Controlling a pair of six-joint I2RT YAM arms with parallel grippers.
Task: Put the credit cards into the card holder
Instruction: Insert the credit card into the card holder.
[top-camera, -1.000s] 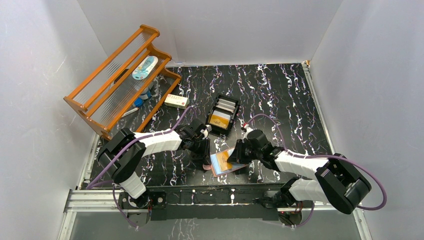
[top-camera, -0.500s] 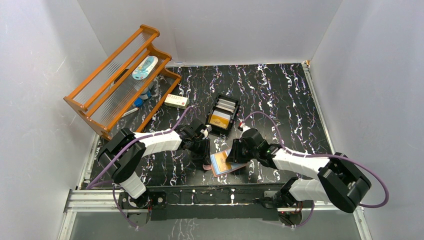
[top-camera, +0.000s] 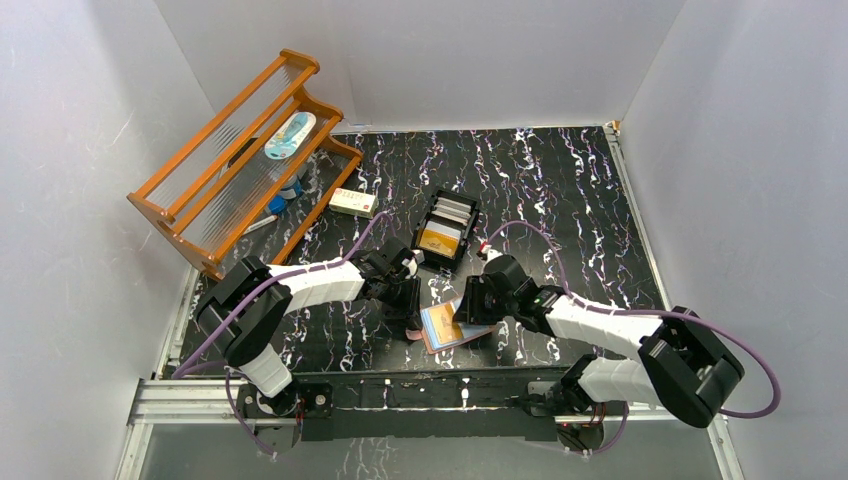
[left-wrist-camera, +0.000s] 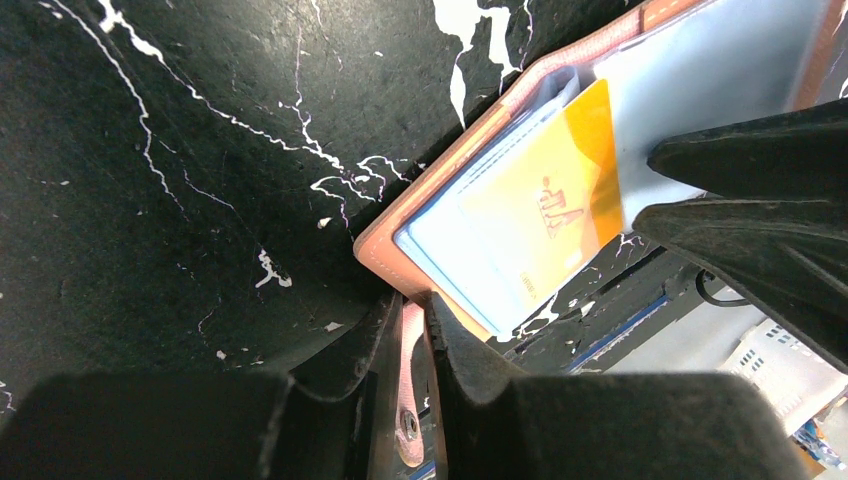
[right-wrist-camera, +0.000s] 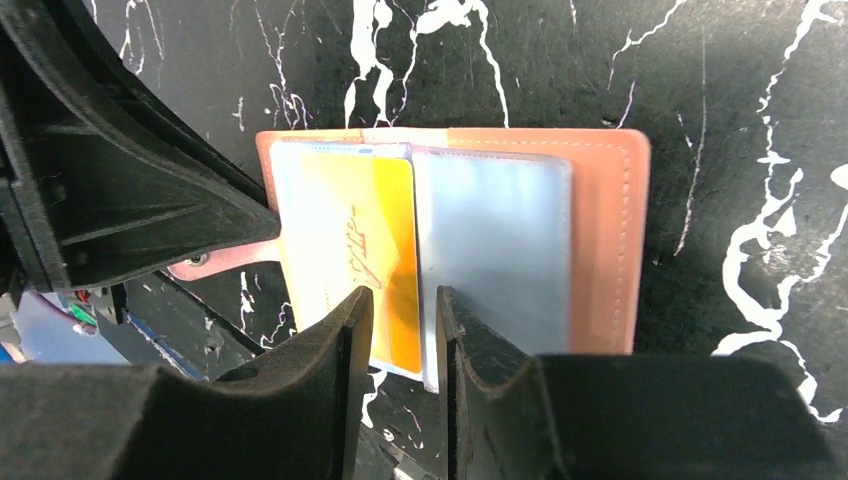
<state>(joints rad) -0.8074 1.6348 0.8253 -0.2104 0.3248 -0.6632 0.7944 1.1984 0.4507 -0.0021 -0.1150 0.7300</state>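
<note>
My left end effector (left-wrist-camera: 408, 300) pinches the salmon-brown leather card holder (right-wrist-camera: 605, 240) by its snap tab (left-wrist-camera: 410, 385); my right end effector (right-wrist-camera: 400, 300), jaws parted, faces the gold-orange plastic card (right-wrist-camera: 380, 230) lengthwise, straight ahead.

Left gripper (left-wrist-camera: 405, 325) pinched on the snap tab (left-wrist-camera: 411, 370) below my card holder (left-wrist-camera: 372, 258); gold-orange card (left-wrist-camera: 545, 205) inside its sleeve.

**Card holder open, one card part-seated**

The salmon-brown leather card holder (right-wrist-camera: 605, 240) lies open and flat near the bench's (top-camera: 560, 180) near edge, clear sleeves upward, snap tab (right-wrist-camera: 225, 258) projecting sideways. A gold-orange card (right-wrist-camera: 385, 250) sits partly under the tab-side sleeve. Further cards (top-camera: 441, 240), gold-orange and silver-grey, stand in the black tray (top-camera: 471, 235) just beyond.
</note>
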